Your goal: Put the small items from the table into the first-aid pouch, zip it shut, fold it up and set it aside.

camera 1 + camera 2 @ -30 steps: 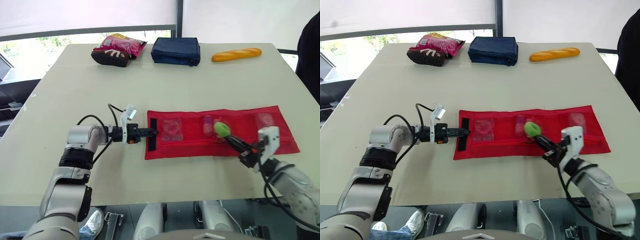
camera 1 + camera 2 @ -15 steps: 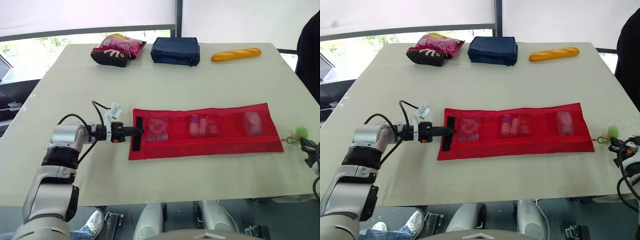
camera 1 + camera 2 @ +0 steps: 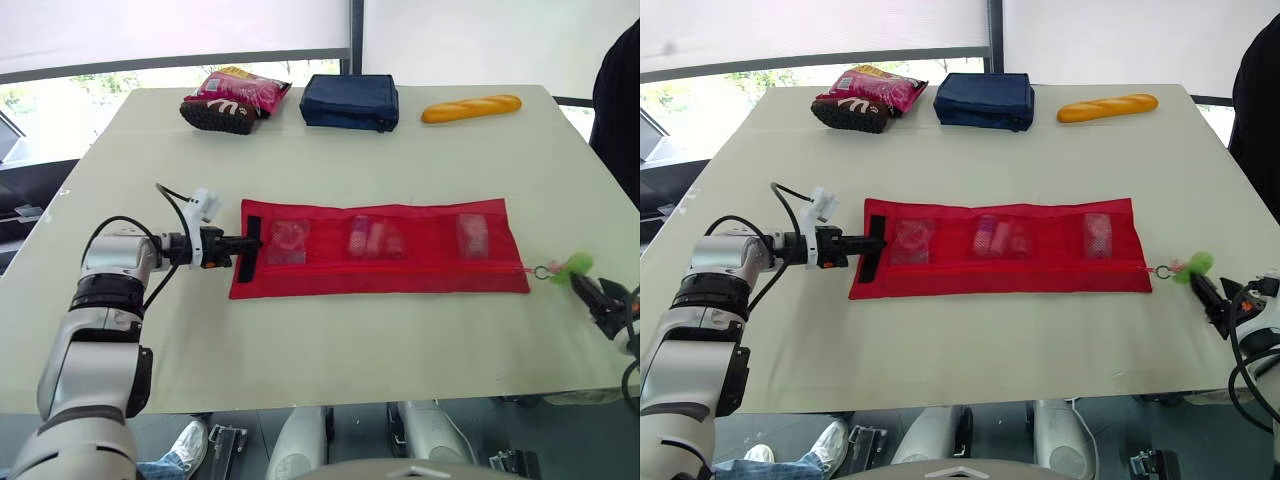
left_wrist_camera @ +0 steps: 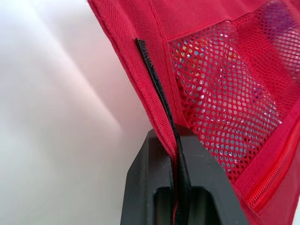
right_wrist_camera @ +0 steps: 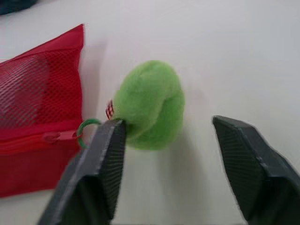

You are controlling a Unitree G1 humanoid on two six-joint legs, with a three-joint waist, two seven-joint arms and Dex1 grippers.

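The red first-aid pouch (image 3: 400, 270) lies unfolded flat across the middle of the table. Small items sit in its three mesh pockets (image 3: 368, 238). Its zip line runs along the near edge to a ring and a green pompom pull (image 3: 573, 266) lying on the table off the pouch's right end. My left gripper (image 3: 240, 248) is shut on the pouch's left edge beside the black strap (image 4: 157, 89). My right gripper (image 5: 166, 124) stands open at the table's right edge, its fingers either side of the pompom (image 5: 149, 105) with one finger touching it.
Along the far edge lie a pink snack bag on a dark shoe (image 3: 235, 98), a navy pouch (image 3: 350, 101) and a bread loaf (image 3: 471, 108). A person in dark clothing (image 3: 620, 110) stands at the right. A wide strip of bare table lies between the pouch and the table's front edge.
The right gripper drew the green pull rightward along the zip to the pouch's end, then opened. The left gripper pulled the pouch to the left while holding its edge.
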